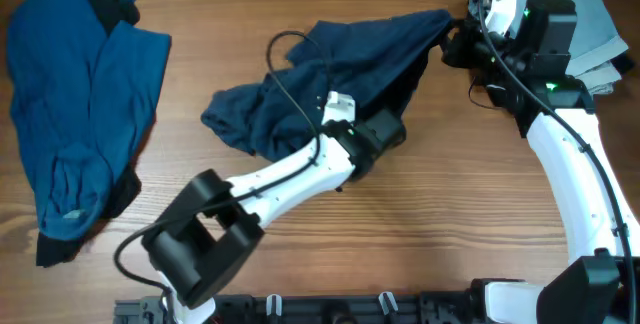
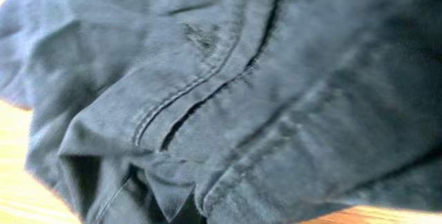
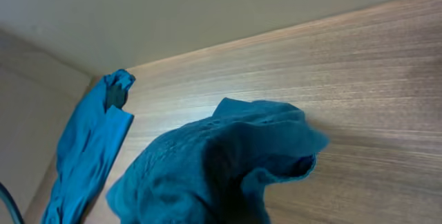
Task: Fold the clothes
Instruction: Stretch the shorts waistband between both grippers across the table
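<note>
Barely started, I'd say. On the wooden desk point(image 1: 440, 244) the brighter blue garment point(image 1: 85, 94) lies crumpled far left, not folded. The navy garment point(image 1: 340, 64) sits bunched mid-desk. My right end effector point(image 1: 458, 36) is clamped on its right corner, tenting it up. My left end effector point(image 1: 385, 132) is buried in cloth, so I can't tell its state. The weave looks thick and denim-ish, with a double-stitched seam point(image 2: 207, 86).

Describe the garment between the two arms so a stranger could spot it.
On the wooden table, look at the middle, between the left arm and the right arm. The dark navy garment lies crumpled there, one corner drawn toward the right arm. Its neighbour at the table's left end, the brighter blue garment, lies apart from both arms.
</note>
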Robot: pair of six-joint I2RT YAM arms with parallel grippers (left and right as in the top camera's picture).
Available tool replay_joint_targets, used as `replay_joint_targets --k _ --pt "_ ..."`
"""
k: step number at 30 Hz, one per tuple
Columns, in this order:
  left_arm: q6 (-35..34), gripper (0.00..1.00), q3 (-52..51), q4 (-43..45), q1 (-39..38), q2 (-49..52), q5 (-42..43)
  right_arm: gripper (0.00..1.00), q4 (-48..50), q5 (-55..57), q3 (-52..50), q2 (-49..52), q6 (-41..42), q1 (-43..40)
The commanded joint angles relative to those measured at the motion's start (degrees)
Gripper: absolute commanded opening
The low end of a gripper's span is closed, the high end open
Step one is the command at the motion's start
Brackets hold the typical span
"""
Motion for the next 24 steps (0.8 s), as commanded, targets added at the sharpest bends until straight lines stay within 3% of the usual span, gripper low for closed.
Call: replay_joint_targets --k 1,4,8,14,17,20,24 --pt "-0.72 0.04 5.60 -4.52 7.74 -15.39 2.29 0.04 -0.09 0.85 0.00 0.39 -1.66 -0.31" --pt "0.13 0.04 5.92 -4.20 15.87 -29.49 3.06 0.04 -5.46 5.73 2.01 -0.74 -4.61 -0.31" --pt "9.44 0.04 5.92 3.41 24.02 -41.99 2.93 0.04 -19.12 15.91 9.75 -6.05 -8.87 -0.31" --pt "15.04 0.04 5.95 15.37 25.31 -47.08 -0.90 0.04 -36.68 20.55 22.58 -11.80 -11.56 -0.31" --pt "19.82 0.17 5.95 17.99 25.31 -48.48 -9.07 0.04 -43.21 23.02 30.36 -12.70 -11.52 -0.33" --pt "23.74 0.17 5.97 20.63 25.33 -51.10 -10.88 0.04 -47.17 23.12 35.23 -12.68 -11.61 -0.31" --pt "25.83 0.04 5.99 21.33 26.40 -55.04 -12.52 0.04 -50.88 22.91 36.76 -12.96 -9.99 -1.55"
